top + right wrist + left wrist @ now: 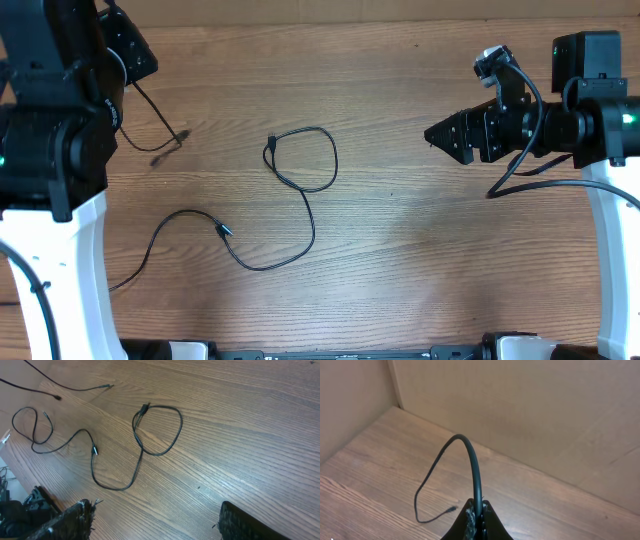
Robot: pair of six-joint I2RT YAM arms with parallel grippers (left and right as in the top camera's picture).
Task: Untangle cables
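My left gripper (478,509) is shut on a thin black cable (470,455) that arches up from the jaws and drops to a small plug (451,508) near the table. In the overhead view this gripper (140,68) is at the far left and its cable (155,112) hangs to a plug (181,135). A second black cable (318,160) lies in a loop mid-table, then runs down and left past a connector (221,231). It also shows in the right wrist view (172,435). My right gripper (445,137) is open and empty at the right, well away from the loop (155,520).
The table is bare wood (420,260). Light walls (530,415) stand close behind the far left corner. The thicker black cords of the right arm (530,165) hang at the right. The lying cable's tail (135,268) runs under the left arm to a loose end.
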